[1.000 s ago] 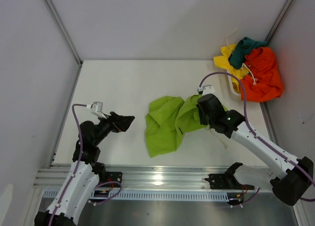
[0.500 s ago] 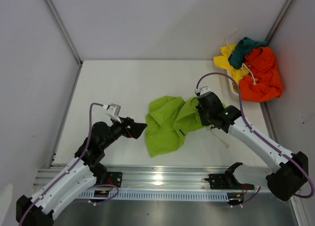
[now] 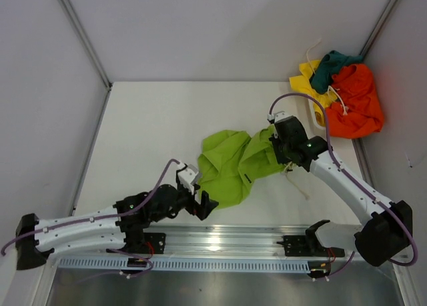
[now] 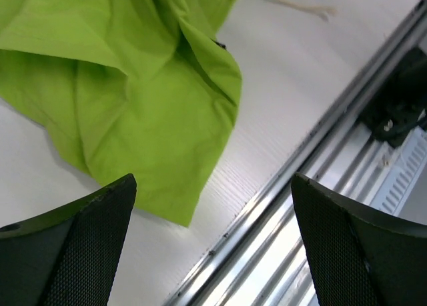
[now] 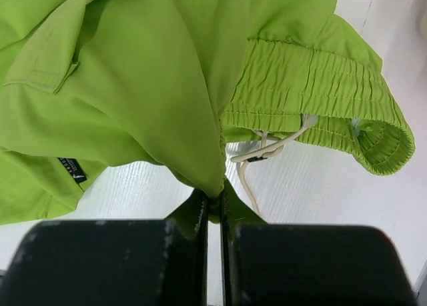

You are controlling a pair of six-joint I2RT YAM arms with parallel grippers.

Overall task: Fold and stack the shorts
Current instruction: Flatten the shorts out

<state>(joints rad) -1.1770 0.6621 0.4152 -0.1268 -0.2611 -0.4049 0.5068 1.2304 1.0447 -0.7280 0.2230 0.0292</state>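
The lime green shorts (image 3: pixel 230 166) lie crumpled on the table (image 3: pixel 147 119) at centre frame, with a fold near the waistband pinched in the clenched right end effector (image 5: pixel 213 203). The left end effector (image 3: pixel 202 206) is spread wide at the cloth's lower edge, seemingly not touching it. The orange shorts (image 3: pixel 357 103), yellow shorts (image 3: pixel 305 76) and teal shorts (image 3: pixel 333 63) are heaped at upper right.

Bare table (image 3: pixel 153 119) left of lime green shorts (image 3: pixel 227 169), heap of other shorts (image 3: pixel 347 99) blocking far right corner
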